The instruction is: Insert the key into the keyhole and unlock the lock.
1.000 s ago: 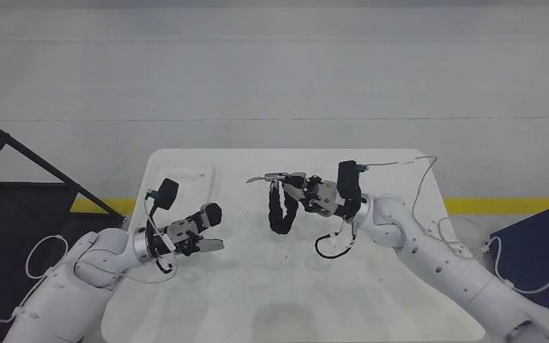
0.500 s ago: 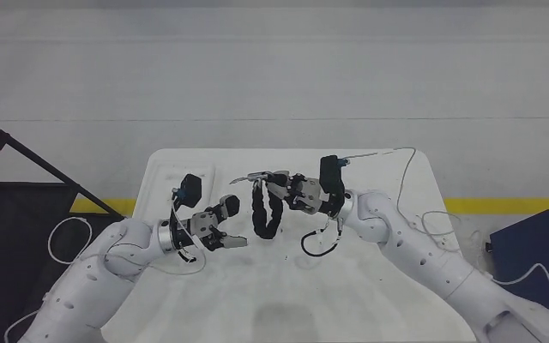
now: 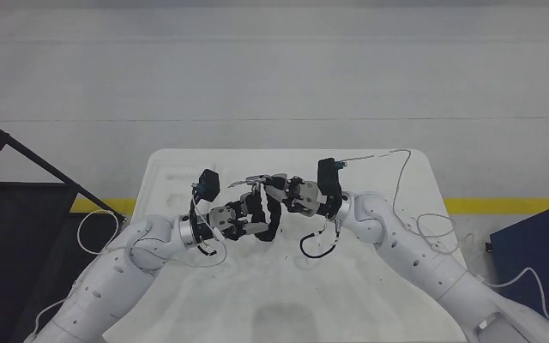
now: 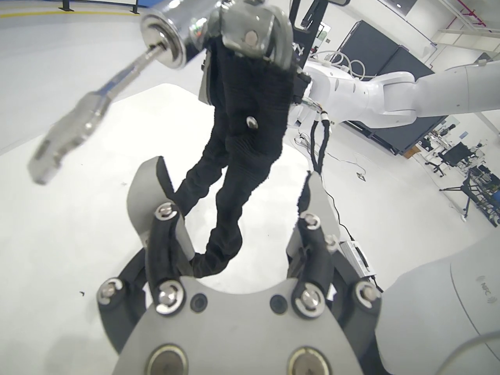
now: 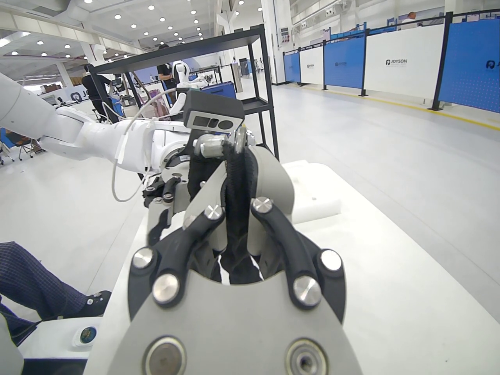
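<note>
Cable lock [image 4: 246,118] is up in the air, over the middle of the worktop [image 3: 386,283], not touching it. And the key [image 4: 74,130] is in: its shaft sits in the keyhole [image 4: 160,46] at the flat end of the silver cylinder [image 4: 195,17], w/ the bow jutting out clear of both sets of fingers. Below the cylinder the black fabric-sleeved loop [image 4: 226,212] hangs down.

Right gripper [image 5: 242,165] has the lock. Its fingers [image 5: 273,185] are pressed onto the black sleeve just under the cylinder, pinching it from both sides.

Left gripper [image 4: 234,169] sits opposite, fingers [image 4: 156,197] spread wide w/ the hanging loop btwn them. One strand runs close by one finger, can't tell if it touches.

From the top view the two grippers are nose to nose above the worktop, a bit toward its far edge, lock btwn them.

Further out, a low white block [image 5: 312,193] lies on the worktop on the left arm's side. In the bg there's a black shelf rack [image 5: 258,40] and blue partition panels [image 5: 468,72] across the hall floor.
</note>
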Action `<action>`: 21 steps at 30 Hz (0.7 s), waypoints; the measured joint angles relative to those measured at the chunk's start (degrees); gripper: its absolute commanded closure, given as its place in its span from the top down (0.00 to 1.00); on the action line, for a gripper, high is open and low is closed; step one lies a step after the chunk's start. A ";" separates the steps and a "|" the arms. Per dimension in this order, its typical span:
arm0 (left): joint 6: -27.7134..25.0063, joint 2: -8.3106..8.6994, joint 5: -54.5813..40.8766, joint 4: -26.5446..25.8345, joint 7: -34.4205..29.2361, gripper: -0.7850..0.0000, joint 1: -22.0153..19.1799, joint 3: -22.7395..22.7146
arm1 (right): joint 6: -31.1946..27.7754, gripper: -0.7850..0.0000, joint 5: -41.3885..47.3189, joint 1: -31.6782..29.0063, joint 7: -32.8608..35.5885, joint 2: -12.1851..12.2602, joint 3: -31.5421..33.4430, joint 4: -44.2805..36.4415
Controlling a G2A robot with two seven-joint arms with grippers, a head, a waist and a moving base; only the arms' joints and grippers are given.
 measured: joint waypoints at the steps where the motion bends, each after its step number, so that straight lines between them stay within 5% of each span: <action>1: 0.21 -0.14 0.10 0.07 0.41 0.00 -0.07 0.09 | -0.15 0.00 -0.22 -0.18 0.03 -0.08 0.22 0.03; 11: 1.24 -0.53 0.88 -0.57 3.03 0.00 0.81 -2.55 | -0.72 0.00 -2.07 -2.67 0.29 -0.50 3.40 0.54; 21: -1.06 1.72 -3.18 -12.59 0.70 0.00 10.03 -13.43 | 0.85 0.00 -1.74 -5.71 3.31 -0.49 6.96 0.52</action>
